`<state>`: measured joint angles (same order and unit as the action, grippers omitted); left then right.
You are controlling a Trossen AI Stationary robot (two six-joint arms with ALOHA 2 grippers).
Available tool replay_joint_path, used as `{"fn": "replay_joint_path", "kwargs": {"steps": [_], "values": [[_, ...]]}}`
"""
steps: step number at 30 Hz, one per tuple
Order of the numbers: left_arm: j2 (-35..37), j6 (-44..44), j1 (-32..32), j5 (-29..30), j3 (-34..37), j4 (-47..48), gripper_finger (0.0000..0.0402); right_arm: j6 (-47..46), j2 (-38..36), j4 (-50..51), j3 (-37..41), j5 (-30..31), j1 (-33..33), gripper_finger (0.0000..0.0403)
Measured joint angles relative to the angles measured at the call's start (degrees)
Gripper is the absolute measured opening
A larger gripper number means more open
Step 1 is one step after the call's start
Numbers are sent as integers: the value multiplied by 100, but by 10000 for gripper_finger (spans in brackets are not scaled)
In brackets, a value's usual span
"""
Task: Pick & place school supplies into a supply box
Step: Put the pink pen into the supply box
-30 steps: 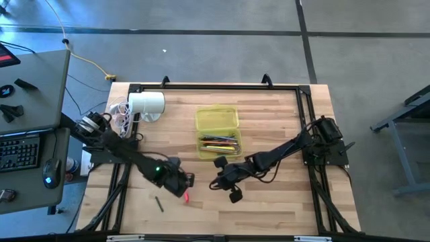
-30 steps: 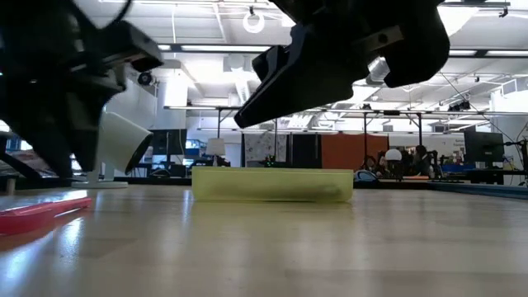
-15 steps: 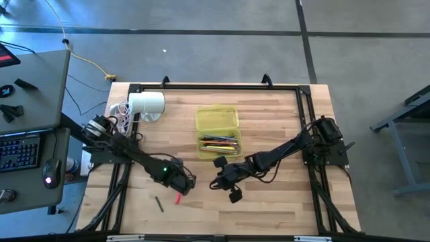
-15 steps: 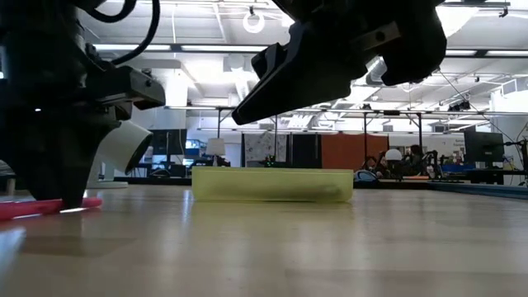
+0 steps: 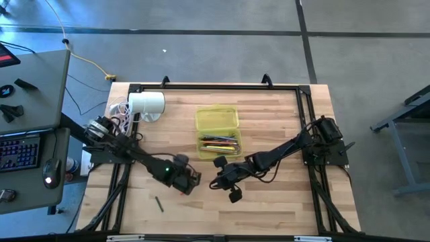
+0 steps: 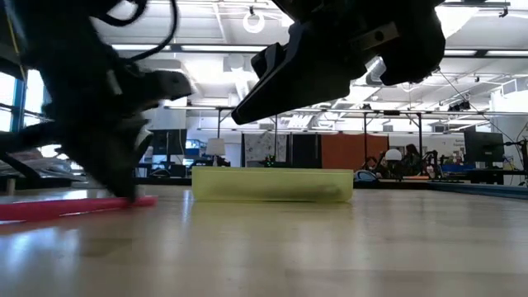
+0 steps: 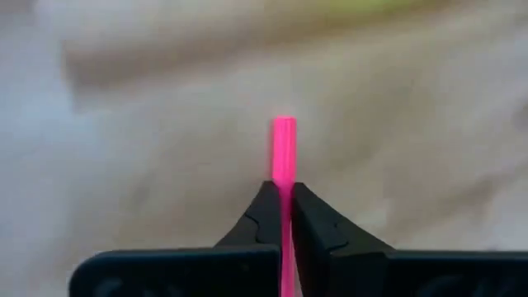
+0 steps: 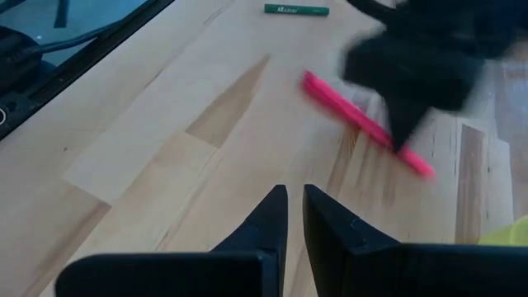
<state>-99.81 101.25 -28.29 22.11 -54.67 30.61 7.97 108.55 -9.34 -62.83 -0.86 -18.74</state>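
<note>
In the lower left of the low view, nearest the camera, the left claw point(image 6: 124, 186) stands on the table point(image 6: 330, 247) with its tips down on the pink pen point(image 6: 74, 206). A second ago those fingers stood partly open and hovered beside the pen; now they are clenched on it, as the left wrist view shows: the two dark fingers point(image 7: 266, 216) pinch the pink shaft, which sticks out straight ahead of them. The pen still lies flat on the wood, so the grasp looks made but the lift has not begun. That probably puts the task at the turn from picking to carrying.

The pen is a thin, straight, bright pink stick with a blunt end, long enough to pass beyond the claw on both sides in the right wrist view.

A little farther in, at lower centre of the high view, the right claw point(image 5: 232, 190) hangs above the table with its fingers nearly closed on nothing, well apart from the pen. It has not moved over the last second and seems to wait.

In the high view's lower left a small dark green pencil point(image 5: 159, 203) lies alone on the table, near the left claw and not yet collected.

Farther back, at the centre of the high view, sits the supply box point(image 5: 217, 117), a shallow translucent yellow-green tray. Several coloured pens and pencils point(image 5: 219, 143) already lie along its nearer end.
</note>
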Motion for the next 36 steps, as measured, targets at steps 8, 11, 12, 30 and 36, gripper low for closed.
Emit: {"fn": "replay_joint_path", "kwargs": {"steps": [8, 11, 12, 30, 36], "values": [[-9, -825, 121, 487, 15, -745, 32, 116, 0, -63, 0, 0, 0, 25], [-7, -1074, 228, 345, 15, -697, 23, 172, 0, -83, -2, 0, 0, 24], [-5, -1219, 254, 287, 15, -682, 22, 281, 0, -80, -2, -2, 0, 24], [220, -3815, 929, -2921, -1008, 97, 111, 971, 131, -988, -9, 4, 5, 126], [878, -3789, 486, -1488, -1857, 2193, 104, 468, 129, -934, -11, 155, 165, 162]]}}
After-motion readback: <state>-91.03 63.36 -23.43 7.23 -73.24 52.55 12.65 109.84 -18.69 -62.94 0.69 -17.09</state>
